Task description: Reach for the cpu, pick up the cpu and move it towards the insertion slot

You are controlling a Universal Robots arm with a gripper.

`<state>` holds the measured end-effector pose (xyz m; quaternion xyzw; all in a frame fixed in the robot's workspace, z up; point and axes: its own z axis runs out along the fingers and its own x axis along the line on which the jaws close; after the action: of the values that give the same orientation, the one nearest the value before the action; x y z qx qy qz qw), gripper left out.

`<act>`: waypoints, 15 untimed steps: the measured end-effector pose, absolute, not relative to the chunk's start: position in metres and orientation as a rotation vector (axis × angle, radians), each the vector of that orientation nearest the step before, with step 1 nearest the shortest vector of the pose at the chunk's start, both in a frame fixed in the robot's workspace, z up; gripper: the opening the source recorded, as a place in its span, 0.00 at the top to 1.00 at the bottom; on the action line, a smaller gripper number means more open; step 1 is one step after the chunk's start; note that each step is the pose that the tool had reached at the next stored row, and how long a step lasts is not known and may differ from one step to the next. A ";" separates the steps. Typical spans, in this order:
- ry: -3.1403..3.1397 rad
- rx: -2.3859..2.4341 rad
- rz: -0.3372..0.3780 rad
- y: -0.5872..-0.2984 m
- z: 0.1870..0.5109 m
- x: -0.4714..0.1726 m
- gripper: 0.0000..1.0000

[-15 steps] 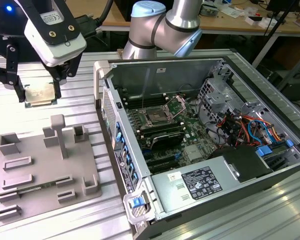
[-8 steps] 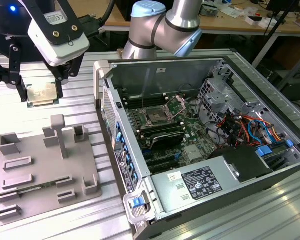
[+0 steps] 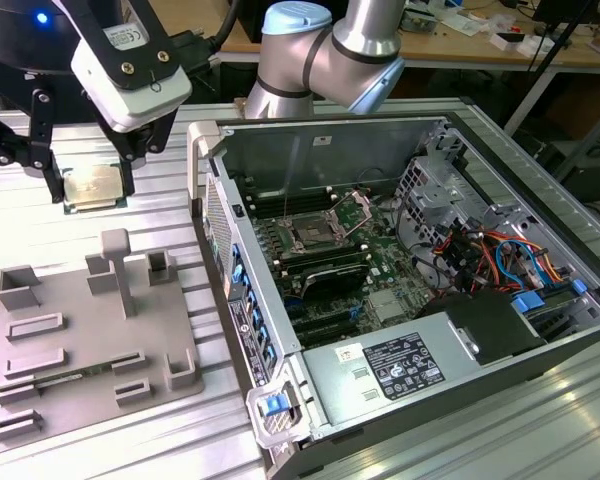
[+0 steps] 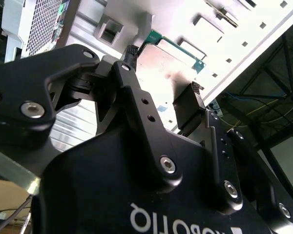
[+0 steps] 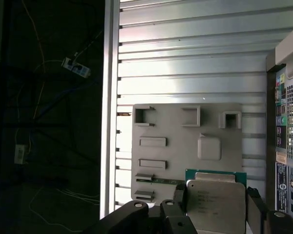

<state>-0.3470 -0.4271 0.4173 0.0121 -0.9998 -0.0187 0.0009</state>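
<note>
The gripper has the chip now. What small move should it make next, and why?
Probably carry the chip toward the exterior view's right, keeping it high. The gripper is shut on it above the table, and the case wall stands between it and the socket.

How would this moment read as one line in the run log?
gripper: fingers shut on cpu | cpu: in the air, clear of tray | insertion slot: in open case, not yet reached

The exterior view looks down obliquely over worktop (image 3: 180, 452), computer case (image 3: 320, 150) and grey tray (image 3: 80, 340). Both wrist views sit close behind the gripper (image 4: 161, 75), sharing cpu (image 5: 216, 202) and tray.
</note>
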 end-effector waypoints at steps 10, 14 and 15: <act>-3.139 0.038 -0.058 -0.427 0.417 -0.335 0.45; -3.139 0.038 -0.058 -0.427 0.417 -0.331 0.45; -3.139 0.038 -0.058 -0.427 0.417 -0.330 0.45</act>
<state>-0.3299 -0.4271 0.4172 0.0121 -0.9998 -0.0186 0.0009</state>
